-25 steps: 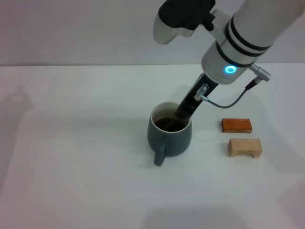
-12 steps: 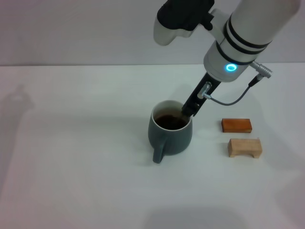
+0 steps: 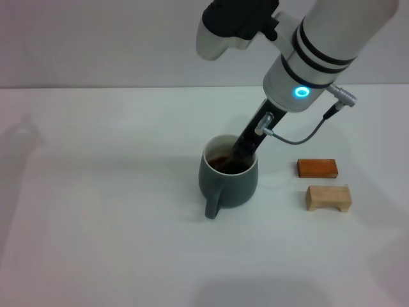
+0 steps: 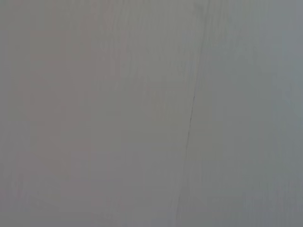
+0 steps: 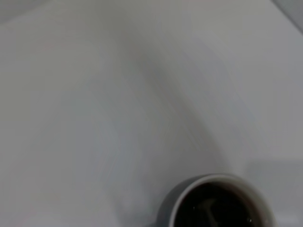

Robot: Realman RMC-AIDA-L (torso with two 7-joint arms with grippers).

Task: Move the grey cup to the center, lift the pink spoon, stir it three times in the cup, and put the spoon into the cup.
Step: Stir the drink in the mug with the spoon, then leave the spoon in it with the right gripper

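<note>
White table (image 3: 96,243), pale wall behind. Grey cup (image 3: 229,180) sits mid-table w/ dark liquid, handle toward the robot; right gripper (image 3: 239,153) reaches down into its mouth, finger state can't be told, pink spoon not discernible. Orange-brown block (image 3: 317,167) and pale wooden block (image 3: 328,197) lie right of cup; left gripper not in view.

flat orange-brown rectangular wooden block (image 3: 317,167) | pale wooden block with notched underside (image 3: 328,197), just in front of the first | both on white worktop (image 3: 96,224)
</note>
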